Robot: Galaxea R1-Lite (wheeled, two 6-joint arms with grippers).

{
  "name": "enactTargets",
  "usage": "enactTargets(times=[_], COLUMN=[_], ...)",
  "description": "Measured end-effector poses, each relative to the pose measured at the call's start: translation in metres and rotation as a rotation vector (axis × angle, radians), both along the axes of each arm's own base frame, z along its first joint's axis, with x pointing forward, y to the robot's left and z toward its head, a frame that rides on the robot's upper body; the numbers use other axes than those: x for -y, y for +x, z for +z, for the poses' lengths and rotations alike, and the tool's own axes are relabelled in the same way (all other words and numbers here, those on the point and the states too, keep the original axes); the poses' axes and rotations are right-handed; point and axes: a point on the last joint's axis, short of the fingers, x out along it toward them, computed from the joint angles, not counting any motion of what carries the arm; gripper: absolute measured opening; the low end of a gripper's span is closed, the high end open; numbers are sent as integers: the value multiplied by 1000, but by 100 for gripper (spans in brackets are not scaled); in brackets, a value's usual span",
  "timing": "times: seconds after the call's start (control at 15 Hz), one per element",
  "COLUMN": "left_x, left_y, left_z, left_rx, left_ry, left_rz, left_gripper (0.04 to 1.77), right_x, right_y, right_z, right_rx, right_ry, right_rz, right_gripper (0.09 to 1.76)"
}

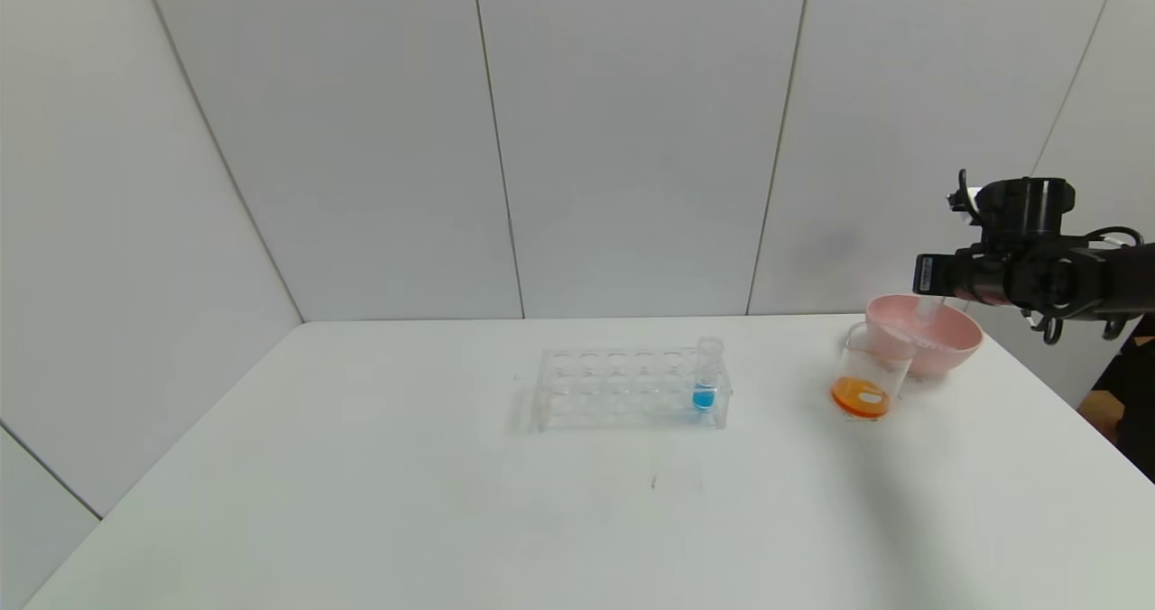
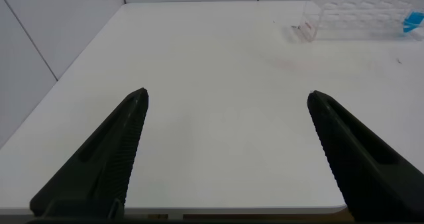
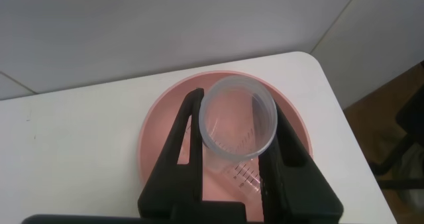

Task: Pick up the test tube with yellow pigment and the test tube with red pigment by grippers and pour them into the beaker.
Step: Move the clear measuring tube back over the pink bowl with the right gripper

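My right gripper (image 1: 934,296) hangs over the pink bowl (image 1: 956,339) at the table's far right. It is shut on a clear, graduated test tube (image 3: 237,118). The tube points mouth-up into the bowl (image 3: 159,124) and holds no liquid, so I cannot tell whether it is the yellow or the red one. The beaker (image 1: 869,371) stands just left of the bowl with orange liquid in its bottom. My left gripper (image 2: 228,93) is open over bare table near the left front edge, with nothing between its fingers; it does not show in the head view.
A clear tube rack (image 1: 632,389) stands mid-table with one tube of blue liquid (image 1: 705,377) at its right end; the rack (image 2: 358,15) also shows in the left wrist view. The table's right edge runs close past the bowl.
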Motion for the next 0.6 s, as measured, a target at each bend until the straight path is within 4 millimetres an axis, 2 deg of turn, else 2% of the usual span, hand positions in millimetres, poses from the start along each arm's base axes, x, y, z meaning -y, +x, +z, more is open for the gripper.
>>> enactTargets(times=[0.27, 0.6], left_x=[0, 0], left_y=[0, 0], left_z=[0, 0], left_rx=[0, 0], left_ry=[0, 0], left_rz=[0, 0], left_gripper=[172, 172], right_x=[0, -1], right_y=[-1, -1], right_z=[2, 5], right_rx=[5, 12], right_ry=[1, 2], right_rz=[4, 5], right_gripper=[98, 133])
